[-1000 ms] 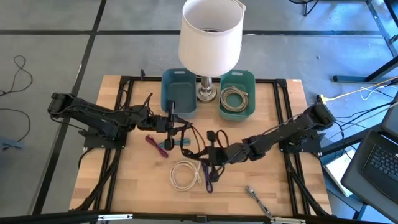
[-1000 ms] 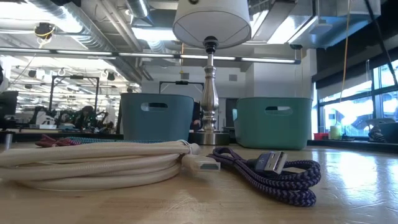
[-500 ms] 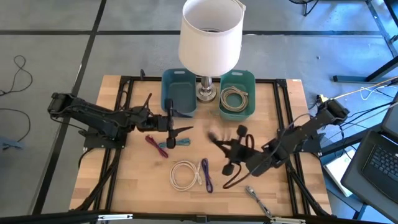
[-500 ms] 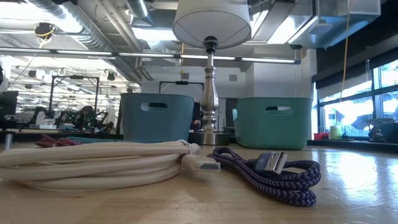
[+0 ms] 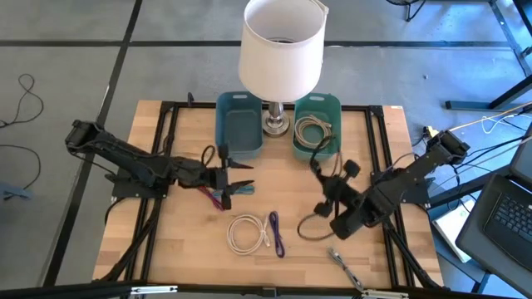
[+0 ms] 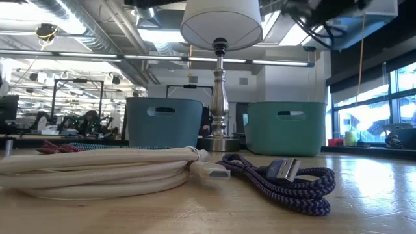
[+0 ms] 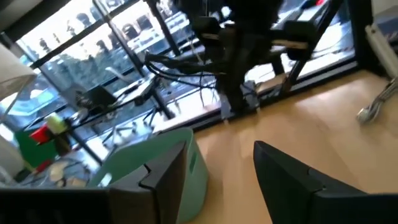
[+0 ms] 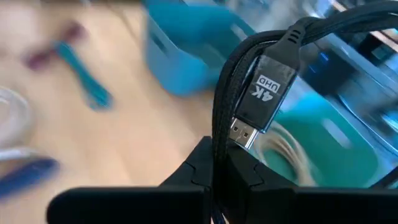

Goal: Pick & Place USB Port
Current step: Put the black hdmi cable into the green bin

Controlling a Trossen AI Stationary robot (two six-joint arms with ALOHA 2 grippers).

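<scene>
My right gripper [image 5: 331, 193] is shut on a bundled black cable [image 5: 320, 162], held up in front of the teal bin [image 5: 332, 104]. The bundle's plug, marked 4K UHD [image 8: 264, 93], sticks out past the fingers. A coiled beige cable [image 5: 314, 131] lies in the teal bin; the blue bin [image 5: 239, 124] stands left of it. My left gripper [image 5: 241, 178] is open over the red [image 5: 204, 189] and teal [image 5: 226, 196] cables, with nothing between its fingers [image 7: 165, 180]. A white cable [image 5: 244, 232] and a purple cable [image 5: 276, 233] lie near the front. My right gripper pinches several strands of the black cable's bundle [image 8: 219, 146] between its two fingers, just below the plug end. The plug and a loop stand out beyond the fingertips. Another loop [image 5: 309, 230] trails below toward the table; whether it touches the wood I cannot tell.
A lamp with a white shade [image 5: 281, 46] stands between the two bins at the far edge. A small metal piece [image 5: 342, 264] lies near the front right. Bare wood [image 5: 183, 241] shows at the front left.
My left gripper has opened, let go of the black cable and drawn back a little toward the near edge. My right gripper has carried the black cable toward the table's right and far side, nearer the teal bin, pulling it off the middle of the table.
</scene>
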